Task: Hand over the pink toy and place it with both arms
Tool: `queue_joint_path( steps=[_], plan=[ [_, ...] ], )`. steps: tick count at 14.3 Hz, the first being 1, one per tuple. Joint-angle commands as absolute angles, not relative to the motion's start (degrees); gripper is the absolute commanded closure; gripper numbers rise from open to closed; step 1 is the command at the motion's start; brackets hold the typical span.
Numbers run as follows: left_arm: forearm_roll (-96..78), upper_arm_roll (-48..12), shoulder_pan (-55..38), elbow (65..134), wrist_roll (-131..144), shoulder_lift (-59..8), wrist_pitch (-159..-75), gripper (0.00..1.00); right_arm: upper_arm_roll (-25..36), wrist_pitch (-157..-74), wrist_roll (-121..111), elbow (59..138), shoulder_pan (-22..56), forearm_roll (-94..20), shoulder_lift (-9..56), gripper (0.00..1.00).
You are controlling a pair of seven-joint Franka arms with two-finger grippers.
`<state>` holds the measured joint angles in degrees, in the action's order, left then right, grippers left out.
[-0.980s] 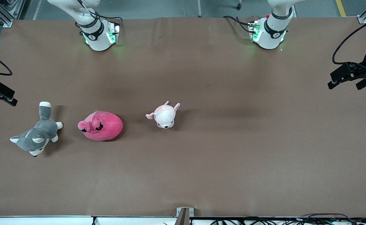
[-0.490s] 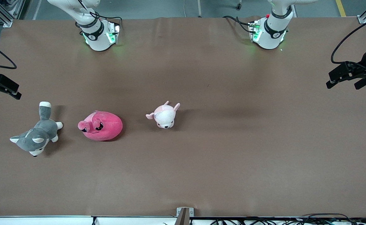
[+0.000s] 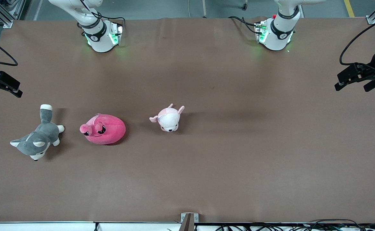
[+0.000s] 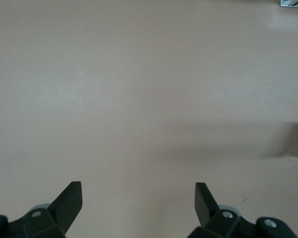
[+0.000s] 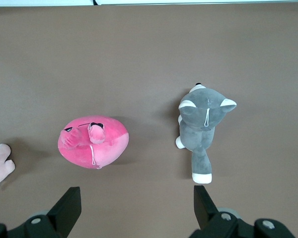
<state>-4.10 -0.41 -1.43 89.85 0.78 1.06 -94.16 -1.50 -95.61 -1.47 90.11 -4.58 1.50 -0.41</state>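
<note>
The pink toy (image 3: pixel 103 129), a round hot-pink plush, lies on the brown table (image 3: pixel 238 160) toward the right arm's end. It sits between a grey husky plush and a small pale plush, and it also shows in the right wrist view (image 5: pixel 94 141). My right gripper (image 3: pixel 6 84) hangs high over the table's edge at the right arm's end, open (image 5: pixel 137 203) and holding nothing. My left gripper (image 3: pixel 351 77) hovers over the left arm's end of the table, open (image 4: pixel 138 196) above bare table.
The grey-and-white husky plush (image 3: pixel 37 138) lies beside the pink toy toward the right arm's end (image 5: pixel 203 124). The small pale pink-and-white plush (image 3: pixel 169 118) lies beside it toward the table's middle. Both arm bases (image 3: pixel 101 35) (image 3: pixel 275 32) stand along the table's back edge.
My right gripper has drifted a little toward the robots' side of the table. The left gripper has barely shifted. The toys have not moved.
</note>
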Motion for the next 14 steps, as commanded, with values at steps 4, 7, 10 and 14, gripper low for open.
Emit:
queue_joint_path(
  steps=[4,7,10,14],
  plan=[
    [-2.9,-0.2,-1.9,88.7,0.7,1.0,-93.2,0.00,-1.5,-95.5,-0.9,92.3,-4.9,1.4,-2.1,0.00],
    [-3.1,-0.3,-1.8,88.6,0.8,1.0,-93.1,0.00,-1.5,-95.5,-1.0,92.1,-4.9,1.4,-2.2,0.00],
    [-3.1,-0.2,-1.9,88.6,0.8,1.0,-93.1,0.00,-1.5,-95.5,-1.1,91.8,-4.9,1.5,-2.2,0.00],
    [-2.8,-0.2,-1.8,88.6,0.8,1.0,-93.1,0.00,-1.6,-95.5,-1.3,91.8,-4.9,1.9,-2.2,0.00]
  ],
)
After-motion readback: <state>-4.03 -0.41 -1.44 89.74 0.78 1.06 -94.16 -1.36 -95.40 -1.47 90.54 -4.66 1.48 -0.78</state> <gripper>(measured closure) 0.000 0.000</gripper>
